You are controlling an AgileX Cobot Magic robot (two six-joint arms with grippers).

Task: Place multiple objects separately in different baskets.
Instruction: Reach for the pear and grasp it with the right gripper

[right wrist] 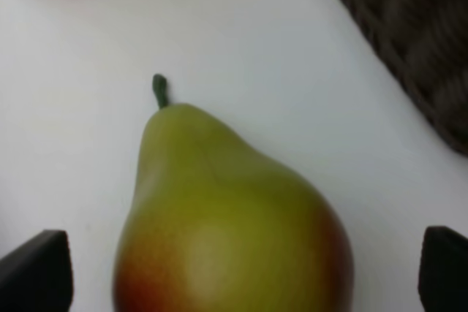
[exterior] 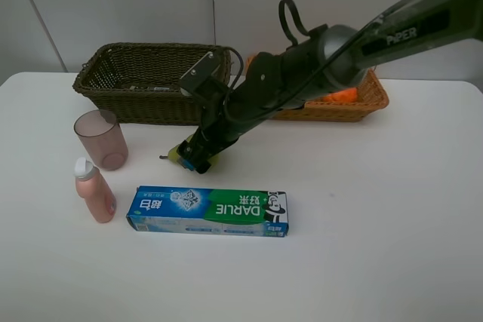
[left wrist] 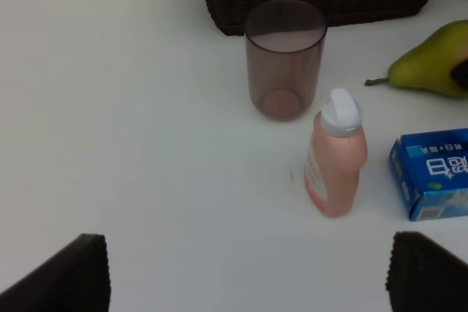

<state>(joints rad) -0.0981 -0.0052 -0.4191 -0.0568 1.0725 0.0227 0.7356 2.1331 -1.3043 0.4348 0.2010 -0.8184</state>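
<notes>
We list, on the white table (exterior: 377,224):
- Toward the left edge: cup (exterior: 100,137), upright, with the pink bottle (exterior: 94,190) just in front of it.
- Left gripper (left wrist: 245,275): fingers spread wide, holding nothing (seen only from its own wrist).
- Back edge: dark basket (exterior: 151,81).
- Before it: pear (right wrist: 227,217), lying on the table. The right gripper (exterior: 196,158) straddles it, fingers wide apart, not clamping.
- Centre, toward the front: toothpaste box (exterior: 207,211), flat.
- Back right: tan basket (exterior: 362,99), holding an orange (exterior: 343,96).
</notes>
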